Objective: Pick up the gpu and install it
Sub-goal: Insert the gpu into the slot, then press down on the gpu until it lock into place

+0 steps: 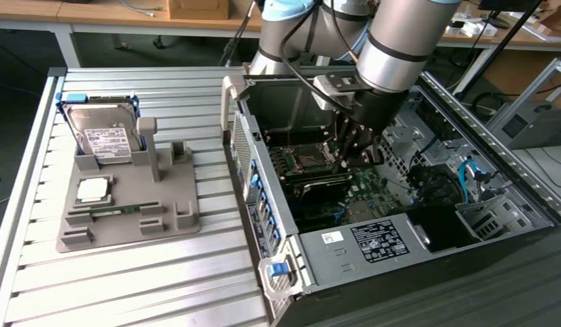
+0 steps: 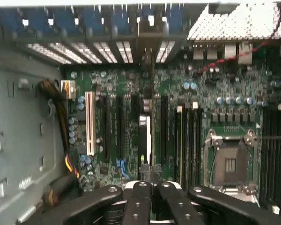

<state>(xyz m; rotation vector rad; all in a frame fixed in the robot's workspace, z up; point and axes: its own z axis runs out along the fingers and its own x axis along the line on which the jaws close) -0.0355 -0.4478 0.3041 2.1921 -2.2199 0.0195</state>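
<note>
Jaws clamped on the gpu [image 2: 147, 136], my gripper [image 2: 147, 187] holds the card edge-on above the motherboard [image 2: 225, 126] at frame centre inside the open case [image 1: 262, 170], picked up but seemingly not yet seated.

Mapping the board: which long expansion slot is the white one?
The slot nearest the yellow cable bundle, farthest from the CPU socket; the other long slots are black.

We see even overhead light, the computer case [image 1: 399, 225] interior shadowed, and soft blur in the wrist view
</note>
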